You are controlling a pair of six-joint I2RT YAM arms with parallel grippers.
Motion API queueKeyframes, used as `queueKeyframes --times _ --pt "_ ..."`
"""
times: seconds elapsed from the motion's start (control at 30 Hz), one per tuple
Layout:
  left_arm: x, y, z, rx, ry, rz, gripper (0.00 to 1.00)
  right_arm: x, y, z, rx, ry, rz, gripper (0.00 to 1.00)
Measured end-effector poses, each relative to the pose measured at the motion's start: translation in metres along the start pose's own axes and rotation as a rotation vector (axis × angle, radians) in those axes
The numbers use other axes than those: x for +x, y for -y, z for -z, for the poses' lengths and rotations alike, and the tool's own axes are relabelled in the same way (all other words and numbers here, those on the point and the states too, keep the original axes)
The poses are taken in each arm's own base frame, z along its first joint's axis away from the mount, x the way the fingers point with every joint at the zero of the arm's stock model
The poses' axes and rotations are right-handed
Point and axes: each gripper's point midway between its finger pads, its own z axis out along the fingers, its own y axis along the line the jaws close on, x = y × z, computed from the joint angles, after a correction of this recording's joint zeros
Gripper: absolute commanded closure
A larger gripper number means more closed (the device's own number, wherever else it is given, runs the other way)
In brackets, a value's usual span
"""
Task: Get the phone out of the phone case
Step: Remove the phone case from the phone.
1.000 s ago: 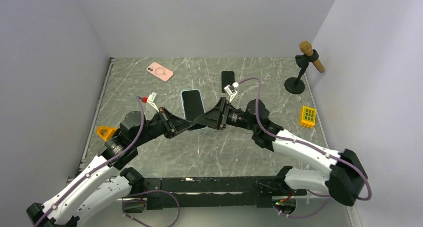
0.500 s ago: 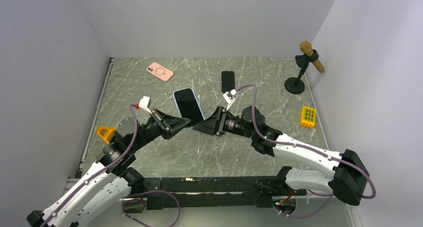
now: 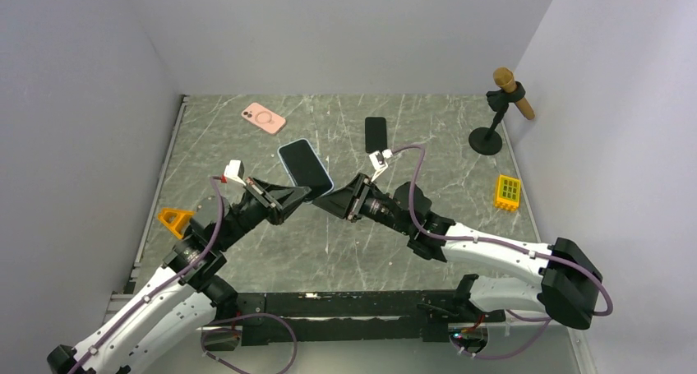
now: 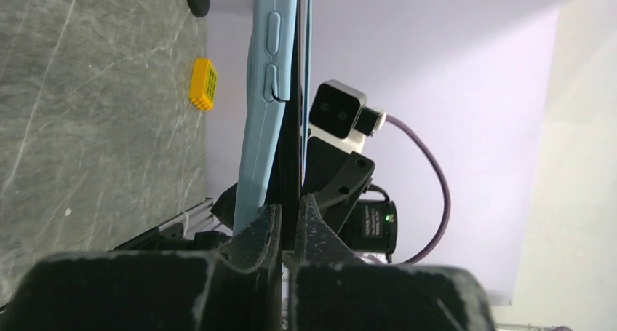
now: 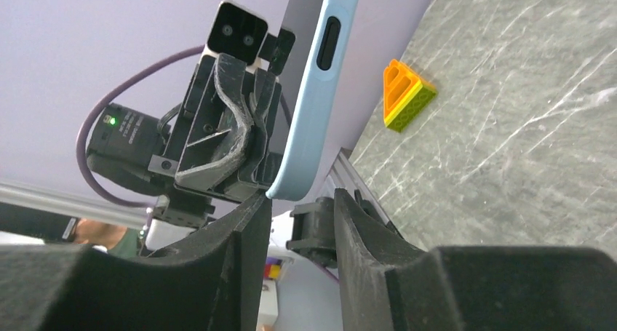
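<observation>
phone [image 3: 305, 168] | raised, shifted left (tilted more) | left gripper [image 3: 307, 195] carried it | right gripper [image 3: 317, 205] closing on it

Table: grey marbled slab [image 3: 329, 251], spread below both pairs of jaws.
Pink case [image 3: 263, 117]: lies flat, beyond the left gripper [image 3: 306, 195] and left of its jaws, near the far edge.
Black phone [image 3: 376, 133]: lies flat, beyond the right gripper [image 3: 322, 203] and right of its jaws.
Mic stand [image 3: 486, 140]: round base on the slab, well right of the right jaws, in the far right corner.
Yellow block [image 3: 509, 191]: well right of the right jaws, by the right wall.
Orange piece [image 3: 173, 219]: left of and behind the left jaws, at the left edge.
</observation>
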Motion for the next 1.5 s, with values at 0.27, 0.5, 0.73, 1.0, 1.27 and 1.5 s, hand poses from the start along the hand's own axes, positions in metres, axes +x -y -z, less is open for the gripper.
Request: queueKeyframes --times 0.27,0.5,0.73,1.0,1.27,1.5 --pt "-0.012 0.003 -0.005 0.009 0.065 0.053 1.00 -0.012 0.002 -0.012 0.021 0.128 -0.001 0.72" --pt "-0.025 0.001 -0.012 0.011 0.133 0.087 1.00 -0.022 0.004 -0.029 0.063 0.252 0.006 0.99" --pt "-0.037 -0.001 -0.018 0.010 0.194 0.100 1.00 -0.033 0.014 -0.040 0.149 0.334 -0.048 1.00" --pt "-0.028 -0.014 -0.013 -0.048 0.159 0.096 1.00 -0.021 0.027 -0.028 0.211 0.297 -0.167 1.00" --pt "-0.019 -0.019 -0.006 -0.054 0.129 0.097 1.00 -0.011 0.029 -0.020 0.228 0.250 -0.229 1.00" --pt "-0.020 -0.029 -0.008 -0.068 0.135 0.096 1.00 -0.003 0.041 -0.018 0.265 0.254 -0.266 1.00"
